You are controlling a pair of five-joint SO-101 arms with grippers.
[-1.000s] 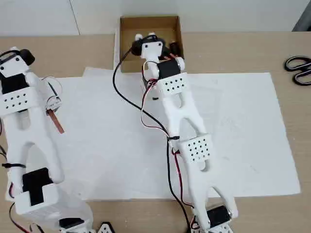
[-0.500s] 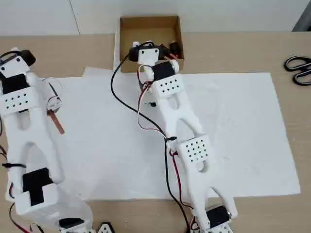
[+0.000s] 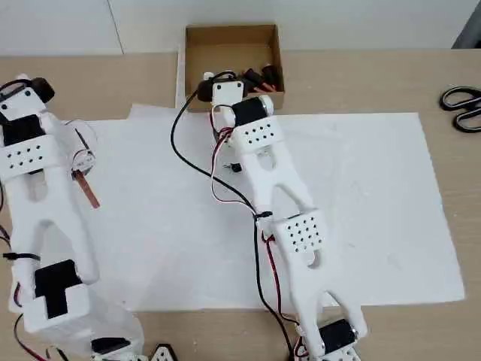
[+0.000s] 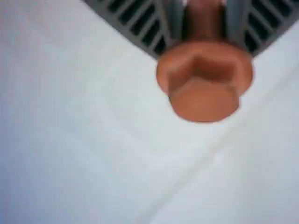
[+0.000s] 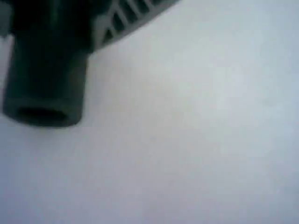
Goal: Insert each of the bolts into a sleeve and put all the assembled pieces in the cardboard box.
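Cardboard box (image 3: 197, 37) sits open-topped at the far side of the wooden desk (image 3: 113, 79), its near wall right at the far edge of a big white paper sheet (image 3: 376, 210) covering most of the desk's middle. Two white arms are over the sheet. The right arm runs from the near desk edge up the middle, and in the high view its wrist end overlaps the box's near wall. The left arm lies along the left side, well apart from the box. Scissors (image 3: 462, 105) with black handles lie on bare desk at the far right, apart from everything else.

Inside the box, toward its near right corner, is a cluster of assembled pieces (image 3: 263, 77): black sleeves with orange bolts in them, exact count cannot tell.

Left hand (image 4: 204, 11) is clamped on an orange bolt (image 4: 204, 84) by the shank, with ribbed pads on either side and the hex head sticking out past the fingertips. The high view puts that bolt over the sheet's left part.

Right hand (image 5: 51, 21) is holding a black sleeve (image 5: 44, 88), its open bore end poking out of the grip with white sheet behind it.
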